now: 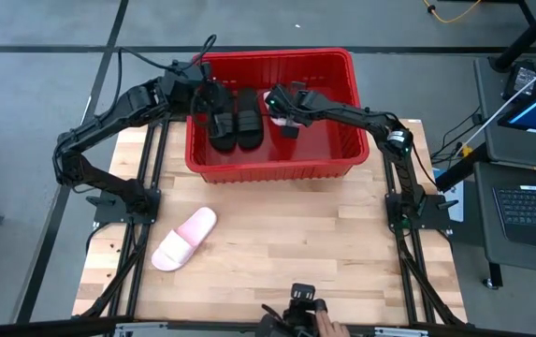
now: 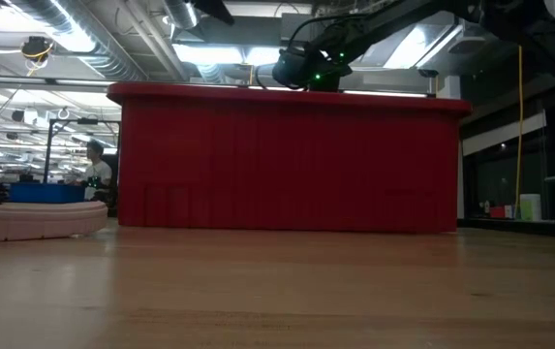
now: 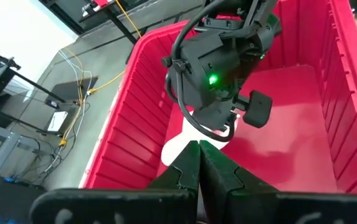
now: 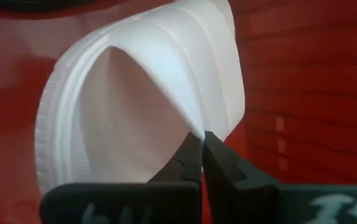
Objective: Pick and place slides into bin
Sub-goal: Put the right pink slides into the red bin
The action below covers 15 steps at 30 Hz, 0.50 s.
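I am holding my right gripper (image 1: 284, 110) inside the red bin (image 1: 342, 165), over its middle. Its fingers (image 4: 192, 158) are clamped together on the strap edge of a pale pink slide (image 4: 141, 93), which is filling my right wrist view against the bin's red wall. From above this slide is mostly hidden beneath the gripper.

My left gripper (image 1: 204, 96) is hovering over the bin's left end, fingers (image 3: 187, 163) pressed together and holding nothing. Its wrist camera is looking across the bin interior at my right gripper.

Two black slides (image 1: 237, 120) are lying side by side on the bin floor, left of centre, just beside the left gripper.

The second pink slide (image 1: 184, 239) is resting on the wooden table (image 1: 324, 243), outside the bin, near the front left, well apart from both grippers.

In the low view, the bin is standing on the table with the pink slide off to its left.
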Each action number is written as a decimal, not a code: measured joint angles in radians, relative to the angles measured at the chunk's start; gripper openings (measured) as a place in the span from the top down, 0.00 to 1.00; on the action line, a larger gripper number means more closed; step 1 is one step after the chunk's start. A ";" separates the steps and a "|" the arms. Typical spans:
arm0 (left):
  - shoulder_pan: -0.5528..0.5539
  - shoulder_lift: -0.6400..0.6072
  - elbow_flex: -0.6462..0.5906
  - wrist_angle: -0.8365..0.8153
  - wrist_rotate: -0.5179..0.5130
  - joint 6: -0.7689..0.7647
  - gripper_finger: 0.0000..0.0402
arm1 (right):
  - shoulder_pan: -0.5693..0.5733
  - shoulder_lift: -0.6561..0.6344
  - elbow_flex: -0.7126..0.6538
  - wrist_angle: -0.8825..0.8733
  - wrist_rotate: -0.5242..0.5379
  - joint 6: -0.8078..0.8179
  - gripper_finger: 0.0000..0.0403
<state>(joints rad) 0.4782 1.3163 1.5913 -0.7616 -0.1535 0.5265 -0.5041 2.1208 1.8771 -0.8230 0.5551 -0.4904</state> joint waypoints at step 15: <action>-0.006 0.000 0.000 0.000 0.001 -0.074 1.00 | -0.004 0.002 0.000 -0.037 -0.121 0.040 0.99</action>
<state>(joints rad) 0.4717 1.3163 1.5913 -0.7616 -0.1525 0.4529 -0.5079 2.1232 1.8771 -0.8601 0.4343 -0.4500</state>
